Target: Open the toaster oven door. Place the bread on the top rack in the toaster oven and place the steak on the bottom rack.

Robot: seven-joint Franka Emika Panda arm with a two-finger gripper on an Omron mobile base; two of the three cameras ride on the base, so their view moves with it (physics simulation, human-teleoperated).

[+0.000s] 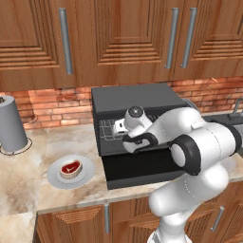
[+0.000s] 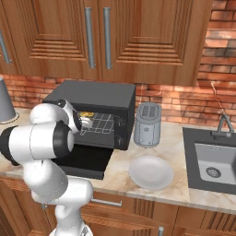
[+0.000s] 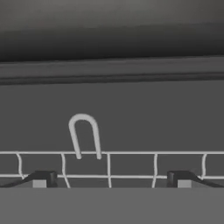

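We see the toaster oven (image 1: pixel 135 97) with its door (image 1: pixel 137 171) dropped flat open. Steak (image 1: pixel 70 168) lies raw on its plate (image 1: pixel 54 178), left of the oven. Wire rack with front loop (image 3: pixel 83 135) inside.

Steak (image 1: pixel 70 168) on plate (image 1: pixel 53 177) left of toaster oven (image 1: pixel 135 97); toaster (image 2: pixel 147 124) right.

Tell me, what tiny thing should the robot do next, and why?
Probably pull the hand back out of the toaster oven. The toaster oven door already lies open, and the gripper sits inside with jaws wide and nothing between them, over a wire rack. In the right base view something yellowish, likely the bread, already rests inside. The steak still lies on its plate, so fetching it seems next.
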